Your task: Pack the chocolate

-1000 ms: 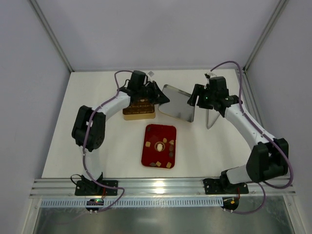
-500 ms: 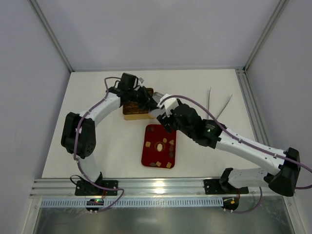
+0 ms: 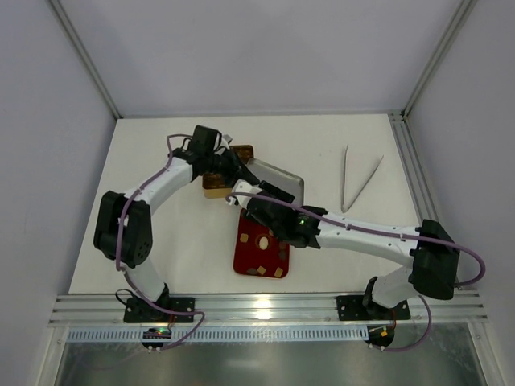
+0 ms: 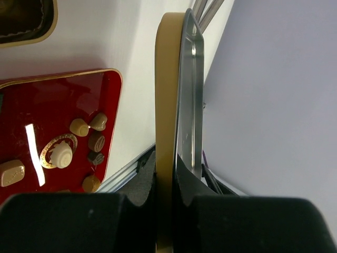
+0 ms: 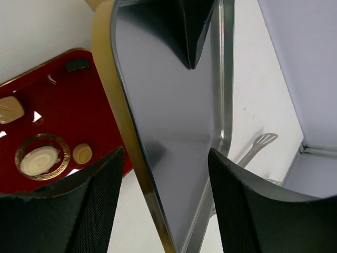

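Now the left claw (image 4: pixel 167 182) is pinched tight on the edge of the shiny lid (image 4: pixel 190 105), and the right claw (image 5: pixel 164 154) is wide open around that lid. The chocolate (image 4: pixel 62 154) lies in the red tray (image 4: pixel 52 100) on the counter (image 3: pixel 161 241), near both claws

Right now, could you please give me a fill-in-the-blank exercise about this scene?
The chocolate lies on the ___ tray.
The left tool clamps the ___-rimmed lid.
The right tool is ___, not shut.
The tongs lie on the ___.
Missing words: red; gold; open; table.
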